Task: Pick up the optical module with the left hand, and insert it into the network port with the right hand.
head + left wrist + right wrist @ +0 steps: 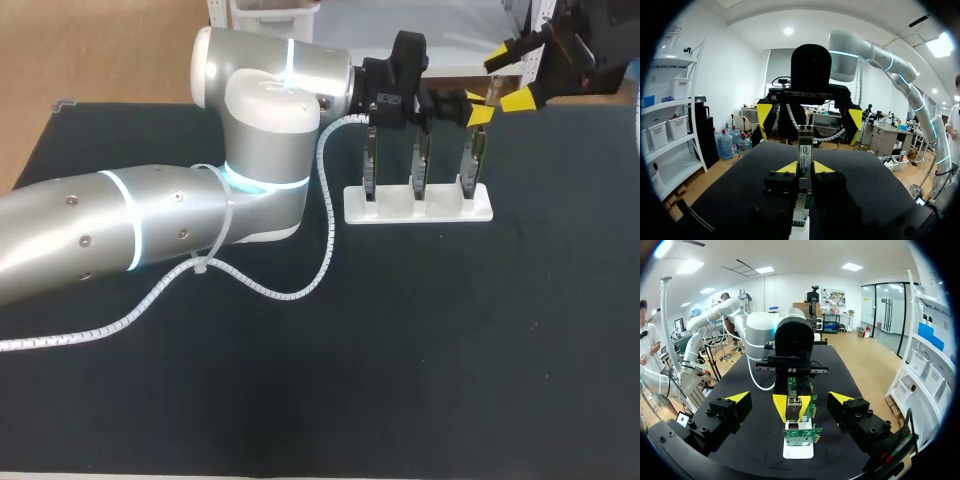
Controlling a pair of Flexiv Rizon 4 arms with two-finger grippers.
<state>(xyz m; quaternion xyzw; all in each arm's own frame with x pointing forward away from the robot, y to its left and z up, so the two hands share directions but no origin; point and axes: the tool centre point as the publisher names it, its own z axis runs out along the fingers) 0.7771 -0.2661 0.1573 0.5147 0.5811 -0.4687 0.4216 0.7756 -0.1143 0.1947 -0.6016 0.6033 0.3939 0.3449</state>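
The dark bench (400, 380) is carrying everything. The left arm (150, 230) is stretching across it from the near left, with a white spiral cable (300, 285) looping down onto the surface beside it. Towards the far right, a white stand (420, 208) is holding three circuit boards (370, 170) upright in a row.

The right pincer (508, 79) is hanging just beyond the stand's right end, its yellow-tipped fingers spread wide and gripping nothing. The left pincer (805, 168) is sitting over the rightmost board with its tips closed on the optical module (805, 150). The module is standing upright between them, directly above that board's top edge. Whether it is already clear of the board I cannot tell.

The handover looks like the risky part:

- **Collision:** two pincers are crowding one small part, so the right fingers could be striking the left tips instead of the module's free end.
- **Dropping or tilting:** if the left lets go before the right is gripping squarely, the module could be tilting or falling among the boards.
- **Dragging the stand:** if the module is still seated, lifting could be pulling the stand along or rocking the neighbouring boards.
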